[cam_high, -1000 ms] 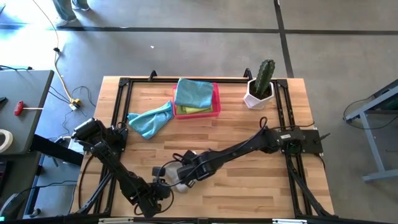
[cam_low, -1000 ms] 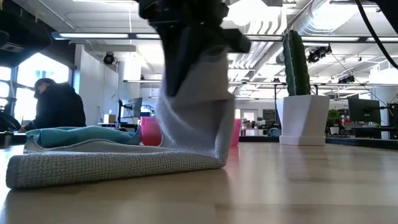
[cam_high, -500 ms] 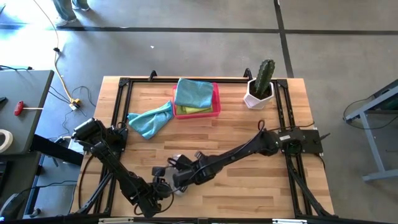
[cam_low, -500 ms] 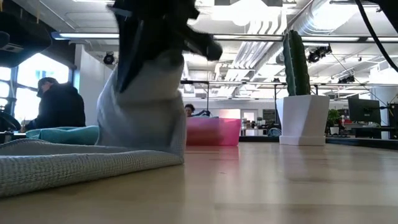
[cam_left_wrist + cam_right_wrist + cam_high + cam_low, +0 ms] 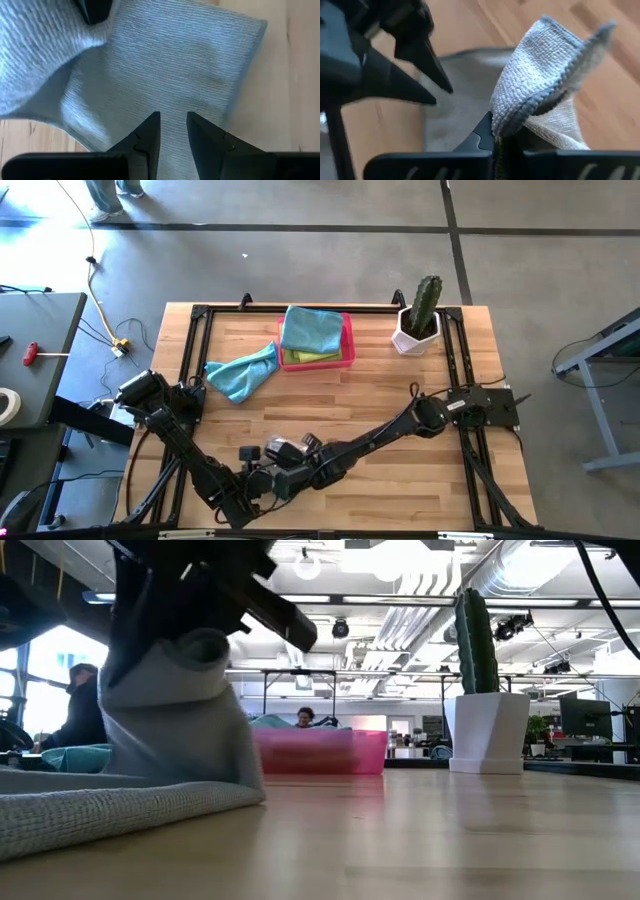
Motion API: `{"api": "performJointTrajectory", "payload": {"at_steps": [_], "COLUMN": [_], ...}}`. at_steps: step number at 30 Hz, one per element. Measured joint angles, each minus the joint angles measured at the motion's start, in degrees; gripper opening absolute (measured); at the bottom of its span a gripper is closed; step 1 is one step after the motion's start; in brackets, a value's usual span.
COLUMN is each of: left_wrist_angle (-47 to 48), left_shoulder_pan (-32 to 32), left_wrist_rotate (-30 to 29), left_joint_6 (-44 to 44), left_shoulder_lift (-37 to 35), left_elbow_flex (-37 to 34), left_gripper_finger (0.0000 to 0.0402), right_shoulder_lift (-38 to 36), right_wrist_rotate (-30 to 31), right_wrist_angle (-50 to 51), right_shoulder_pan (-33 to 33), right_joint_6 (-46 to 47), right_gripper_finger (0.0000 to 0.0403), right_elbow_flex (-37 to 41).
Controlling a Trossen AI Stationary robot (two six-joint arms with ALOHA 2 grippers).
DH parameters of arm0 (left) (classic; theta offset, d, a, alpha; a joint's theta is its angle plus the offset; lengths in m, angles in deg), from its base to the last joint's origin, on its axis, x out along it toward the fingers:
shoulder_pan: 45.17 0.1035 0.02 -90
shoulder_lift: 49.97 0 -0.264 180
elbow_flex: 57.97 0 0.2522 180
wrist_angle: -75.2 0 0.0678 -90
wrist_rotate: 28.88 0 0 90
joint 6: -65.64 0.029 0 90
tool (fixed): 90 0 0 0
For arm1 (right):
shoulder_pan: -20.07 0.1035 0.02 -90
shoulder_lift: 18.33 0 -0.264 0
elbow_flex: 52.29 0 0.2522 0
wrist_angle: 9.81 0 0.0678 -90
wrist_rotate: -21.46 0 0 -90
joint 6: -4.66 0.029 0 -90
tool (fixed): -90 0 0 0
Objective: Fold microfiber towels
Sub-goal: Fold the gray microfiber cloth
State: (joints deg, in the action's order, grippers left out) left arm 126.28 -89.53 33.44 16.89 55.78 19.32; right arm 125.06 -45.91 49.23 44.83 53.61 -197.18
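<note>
Right wrist view: grey towel (image 5: 545,85) in right end effector (image 5: 492,142)
</note>
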Motion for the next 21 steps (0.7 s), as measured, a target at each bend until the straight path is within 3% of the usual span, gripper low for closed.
{"api": "performJointTrajectory", "payload": {"at_steps": [7,14,18,21], "left_wrist_angle": [0.1,0.2,1.8,3.8], "left_shoulder_pan": [-0.4,-1.6,-1.6,-1.5], "left_wrist_rotate": [0.0,-0.7,-0.9,-0.8], "left_joint_6": [-1.7,-3.0,-4.5,-5.8], "left_shoulder_lift": [0.0,0.0,0.0,0.2], "left_elbow_flex": [0.0,0.0,0.0,0.0], "left_gripper_finger": [0.0087,0.0087,0.0087,0.0087], "right_shoulder_lift": [0.6,1.0,1.0,0.0], "right_wrist_rotate": [0.6,-9.4,-13.9,-15.2], "right_wrist_angle": [-2.4,-7.0,-14.1,-11.5], "right_shoulder_pan": [0.0,0.6,1.4,1.8], "right_joint_6": [-1.0,-1.9,-7.5,-11.9], "right_gripper_finger": [0.0059,0.0113,0.0123,0.0123], "right_elbow_flex": [0.0,0.0,0.0,0.0]}}
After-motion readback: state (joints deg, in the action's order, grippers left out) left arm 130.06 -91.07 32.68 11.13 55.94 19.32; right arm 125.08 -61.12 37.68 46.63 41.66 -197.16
